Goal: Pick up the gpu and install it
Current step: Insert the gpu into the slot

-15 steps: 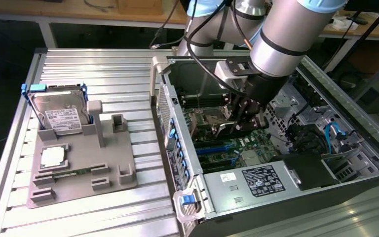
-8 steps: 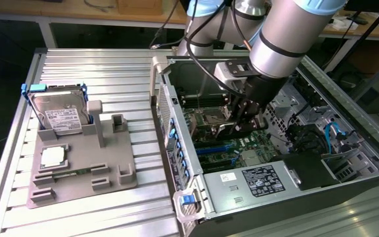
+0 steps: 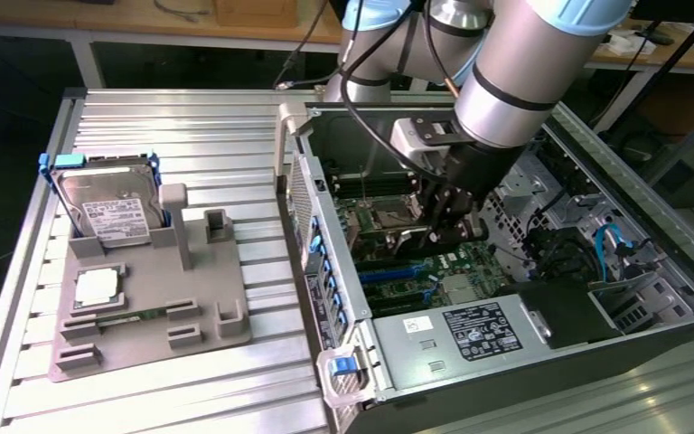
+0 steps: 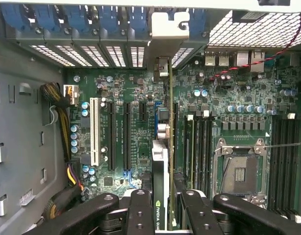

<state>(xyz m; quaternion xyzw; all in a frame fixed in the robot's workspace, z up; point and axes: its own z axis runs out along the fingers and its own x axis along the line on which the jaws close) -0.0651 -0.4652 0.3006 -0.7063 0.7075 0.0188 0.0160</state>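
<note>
On the ribbed aluminium table point(image 3: 178, 117) lies the open dark metal computer case point(image 3: 636, 362); the exterior view shows the black gripper point(image 3: 450, 221) inside it. The wrist view shows it clamping the thin dark gpu card point(image 4: 161, 191) edge-on over green motherboard point(image 4: 116, 83) slots.

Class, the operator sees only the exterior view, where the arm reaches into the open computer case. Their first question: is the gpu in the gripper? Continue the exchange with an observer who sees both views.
Observer: Yes. In the wrist view the gripper is shut on the gpu, which shows edge-on between the fingers.
Operator: Where does its far end sit?
Observer: Its metal bracket meets the case's rear slot openings, among the blue clips.
Operator: Is it lined up with a slot?
Observer: It runs parallel to the long black expansion slots. Whether it is seated, I cannot tell.
</note>
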